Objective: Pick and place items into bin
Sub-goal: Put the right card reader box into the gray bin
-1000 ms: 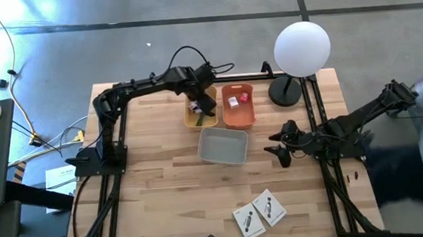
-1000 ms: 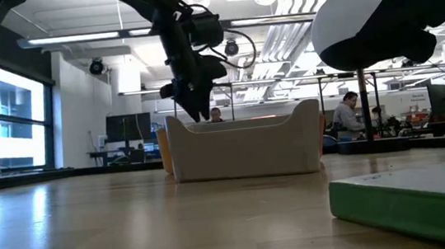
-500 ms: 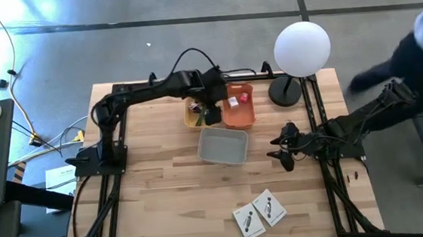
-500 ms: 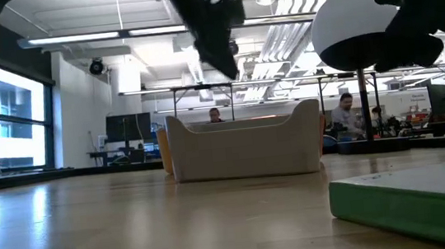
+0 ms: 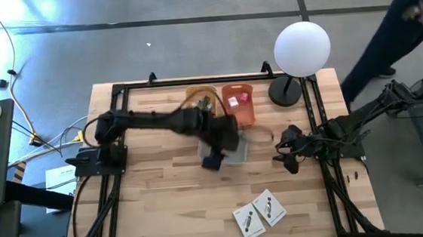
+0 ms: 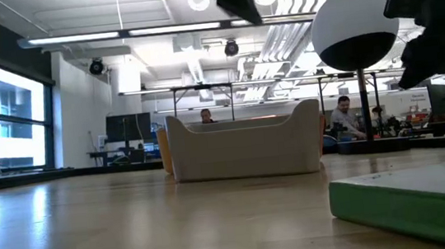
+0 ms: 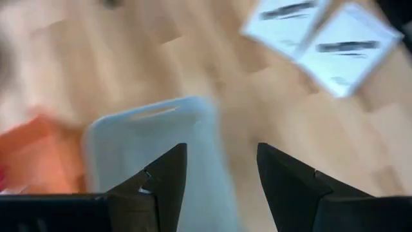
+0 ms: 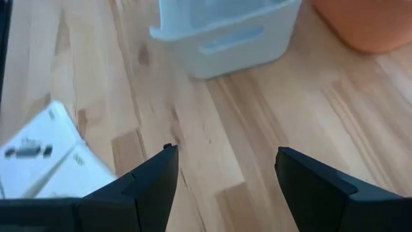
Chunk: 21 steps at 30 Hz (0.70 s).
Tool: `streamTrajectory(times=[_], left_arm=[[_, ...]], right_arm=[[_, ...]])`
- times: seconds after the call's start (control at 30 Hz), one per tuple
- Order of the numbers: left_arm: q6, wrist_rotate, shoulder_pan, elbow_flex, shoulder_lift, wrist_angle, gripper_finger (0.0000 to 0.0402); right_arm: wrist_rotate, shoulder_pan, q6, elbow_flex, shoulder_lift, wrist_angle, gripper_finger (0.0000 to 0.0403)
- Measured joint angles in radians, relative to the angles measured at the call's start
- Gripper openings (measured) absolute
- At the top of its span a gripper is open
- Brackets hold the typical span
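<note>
My left gripper [image 5: 216, 162] hangs open and empty over the near left part of the grey bin [image 5: 237, 150]; in its wrist view [image 7: 222, 167] the bin [image 7: 148, 148] lies under the fingers. Two white flat packets [image 5: 258, 213] lie on the table near its near edge, and show in the left wrist view [image 7: 322, 32]. Red and white cubes [image 5: 239, 98] sit in the orange bin [image 5: 243, 114]. Small bits lie in the yellow bin [image 5: 201, 99]. My right gripper [image 5: 282, 157] is open and empty, just right of the grey bin [image 8: 225, 26].
A lamp with a white globe [image 5: 302, 48] stands at the table's far right corner. A person [image 5: 408, 20] stands beyond the table's right side. In the low view a flat green-edged thing [image 6: 412, 196] lies close to the camera at the right.
My left gripper has risen out of the yellow bin and swung toward the table's near edge and a little right, ending over the grey bin. My right gripper has barely shifted. The person at the right has moved farther away.
</note>
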Motion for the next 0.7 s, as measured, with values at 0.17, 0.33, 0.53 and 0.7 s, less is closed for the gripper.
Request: streamTrajectory(times=[0.17, 0.33, 0.53, 0.7], left_arm=[[-0.056, -0.001, -0.121, 0.000, 0.000, 0.041, 0.0173], [-0.178, -0.034, -0.220, 0.000, 0.002, 0.168, 0.0173], [-0.329, -0.216, -0.310, 0.002, 0.017, 0.301, 0.0164], [-0.417, -0.309, -0.357, 0.001, 0.063, 0.344, 0.0157]], right_arm=[[-0.062, 0.000, -0.048, 0.000, 0.000, -0.021, 0.0247], [-0.131, 0.000, -0.123, 0.000, 0.000, -0.021, 0.0247], [-0.221, 0.000, -0.216, 0.000, 0.000, -0.021, 0.0247], [-0.344, 0.001, -0.255, 0.000, 0.000, 0.021, 0.0247]])
